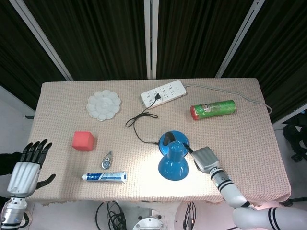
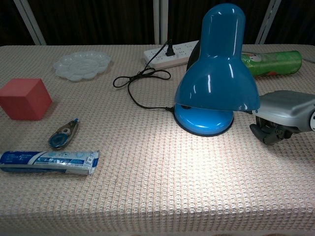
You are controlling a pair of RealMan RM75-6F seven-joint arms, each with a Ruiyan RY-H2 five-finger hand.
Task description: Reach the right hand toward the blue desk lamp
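The blue desk lamp (image 1: 173, 160) stands near the table's front middle, its shade (image 2: 216, 73) tilted forward over its round base (image 2: 204, 120). A bright pool of light lies on the cloth beneath it. My right hand (image 1: 205, 159) rests on the table just right of the lamp, grey back up, its dark fingers (image 2: 266, 132) curled under and close to the base; whether they touch it I cannot tell. It holds nothing. My left hand (image 1: 26, 170) hangs off the table's left front corner with its fingers spread.
The lamp's black cord (image 1: 141, 120) runs to a white power strip (image 1: 163, 93) at the back. A green can (image 1: 213, 109) lies at the right, a white palette (image 1: 103, 105) at the back left. A red cube (image 1: 83, 141), correction tape (image 1: 107, 159) and toothpaste tube (image 1: 104, 177) sit front left.
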